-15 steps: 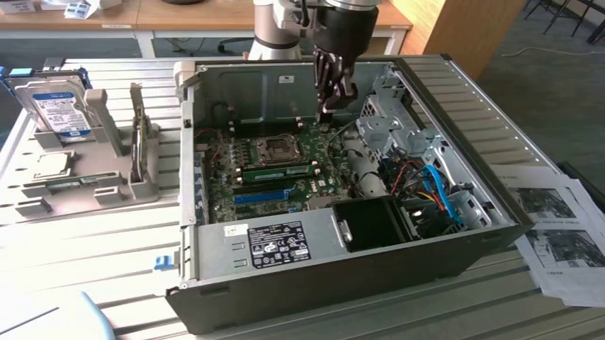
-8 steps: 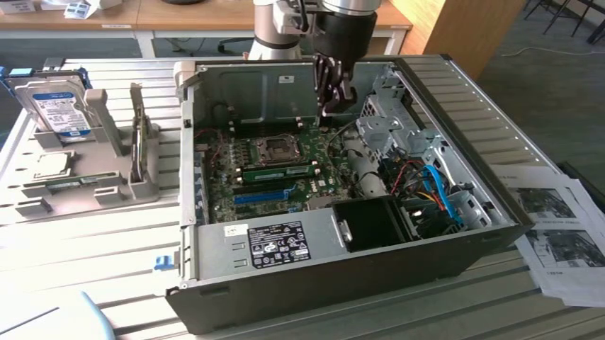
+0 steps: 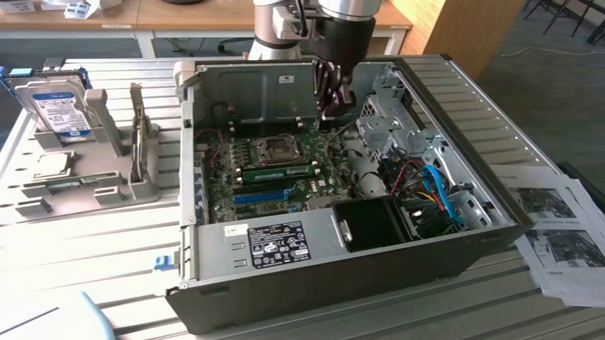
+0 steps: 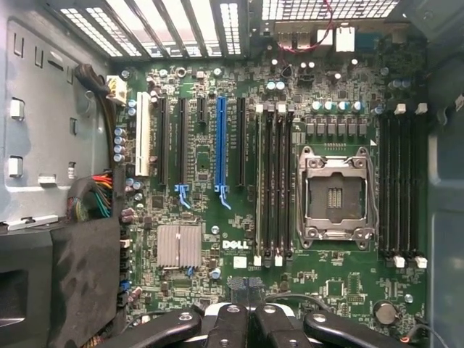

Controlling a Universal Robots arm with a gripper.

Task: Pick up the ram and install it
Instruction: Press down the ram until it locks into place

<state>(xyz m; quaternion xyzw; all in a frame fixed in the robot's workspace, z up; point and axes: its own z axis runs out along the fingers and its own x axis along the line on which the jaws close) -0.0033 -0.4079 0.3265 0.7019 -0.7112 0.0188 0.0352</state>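
Note:
The ram [image 3: 280,172] is a narrow green stick standing on edge in a memory slot of the motherboard [image 3: 317,185], on the side of the processor socket [image 3: 277,147] that faces the blue expansion slot [image 3: 260,196]. In the wrist view the ram [image 4: 259,181] is a thin pale edge in the slot farthest from the socket [image 4: 335,196]. My gripper [image 3: 331,106] hangs inside the open computer case, above the board's far edge and clear of the stick. The gripper [image 4: 246,288] is shut, its black fingers pressed together with nothing between them.
The case wall [image 3: 472,99] and the drive cage [image 3: 387,117] close in on the exterior view's right. A black fan shroud [image 3: 373,223] and blue cables [image 3: 437,191] sit near the front. Left of the case, a grey stand [image 3: 95,188] holds a hard drive [image 3: 57,106] and a processor chip [image 3: 52,164]. Printed sheets [image 3: 557,234] lie on the right.

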